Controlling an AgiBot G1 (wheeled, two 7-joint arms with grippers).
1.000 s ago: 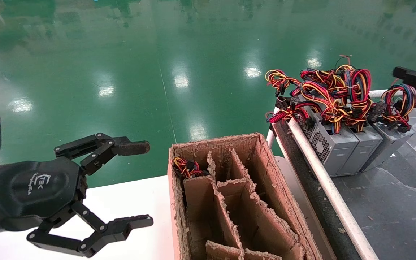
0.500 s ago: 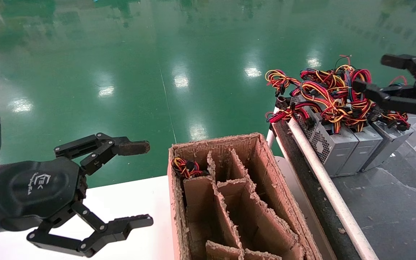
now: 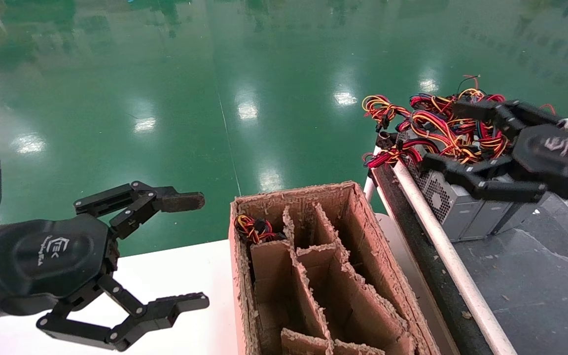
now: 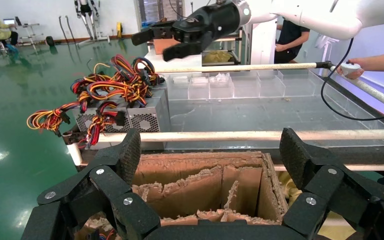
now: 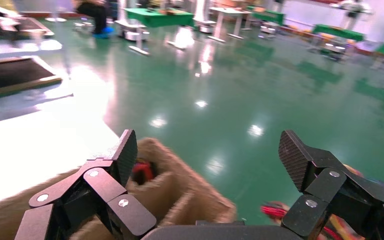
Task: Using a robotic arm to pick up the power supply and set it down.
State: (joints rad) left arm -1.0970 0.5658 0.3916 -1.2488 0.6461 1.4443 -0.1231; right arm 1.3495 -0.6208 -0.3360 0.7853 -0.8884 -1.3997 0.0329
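The robotic arm, with a white forearm (image 4: 310, 12), carries my right gripper (image 3: 442, 135). It hangs open above the wire mass (image 3: 437, 125) of three grey perforated cases (image 3: 461, 209) and holds nothing. From the left wrist the same gripper (image 4: 152, 45) shows above those cases (image 4: 145, 117). Of the power supply I see only a small looped bundle of red and yellow wires (image 3: 253, 228) in the far-left compartment of the cardboard carton (image 3: 363, 236); its case is hidden. My left gripper (image 3: 200, 249) is parked open and empty left of the carton.
A white rail (image 3: 442, 246) edges the dark belt (image 3: 535, 276) between carton and cases. The carton stands on a white table (image 3: 175, 276) and has ragged dividers (image 4: 200, 185). Clear bins (image 4: 220, 85) sit beyond the belt. A person's hand (image 4: 375, 62) holds a small round white object.
My right gripper has swung in from the far right edge, leftward, to hang over the wire mass of the grey cases. The left gripper has stayed still.
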